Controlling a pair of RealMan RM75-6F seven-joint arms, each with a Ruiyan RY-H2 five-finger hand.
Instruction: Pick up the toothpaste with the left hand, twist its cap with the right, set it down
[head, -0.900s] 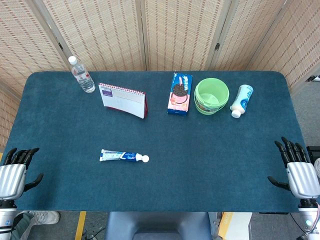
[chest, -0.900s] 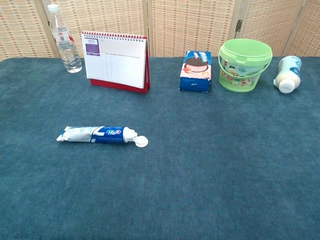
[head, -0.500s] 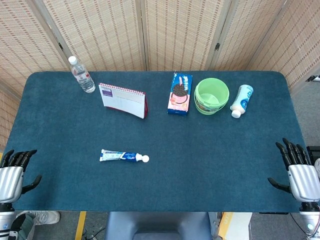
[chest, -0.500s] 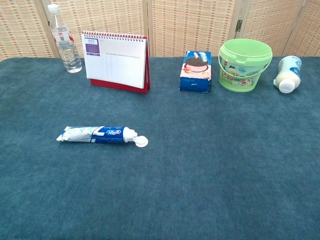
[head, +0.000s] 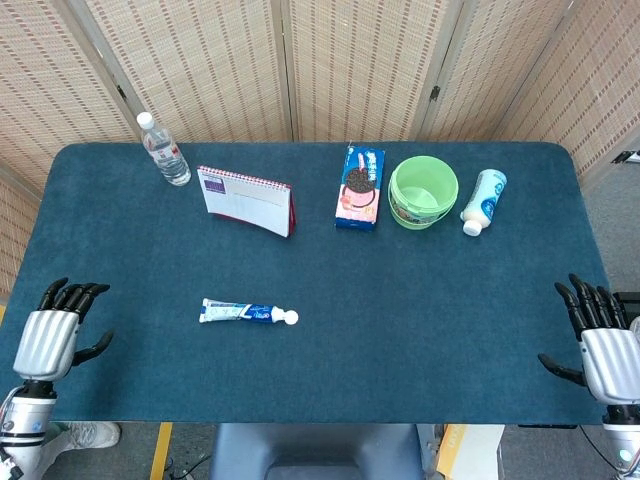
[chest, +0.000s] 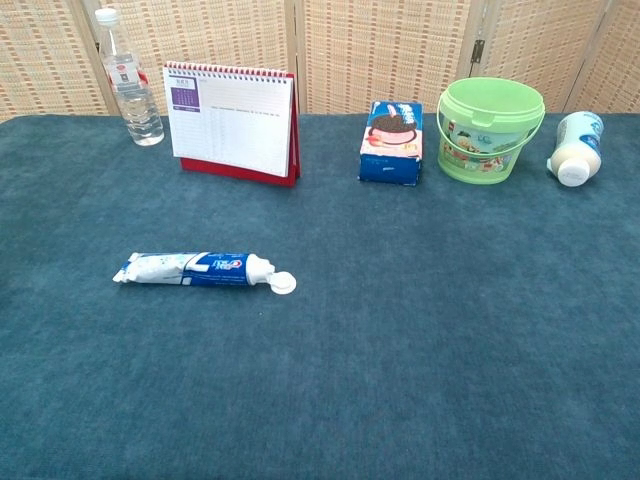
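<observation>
A blue and white toothpaste tube (head: 246, 313) (chest: 194, 269) lies flat on the teal table, its white cap (head: 291, 318) (chest: 284, 284) pointing right. My left hand (head: 54, 335) hovers over the table's front left corner, well left of the tube, fingers spread and holding nothing. My right hand (head: 600, 346) sits at the front right edge, fingers apart and empty. Neither hand shows in the chest view.
Along the back stand a water bottle (head: 164, 150), a desk calendar (head: 247, 200), a cookie box (head: 361, 188), a green bucket (head: 423, 192) and a white bottle lying on its side (head: 483, 201). A woven screen runs behind the table (head: 430, 290).
My left hand has moved right and forward, onto the table's front left corner. My right hand has barely moved. The tube has not moved.
</observation>
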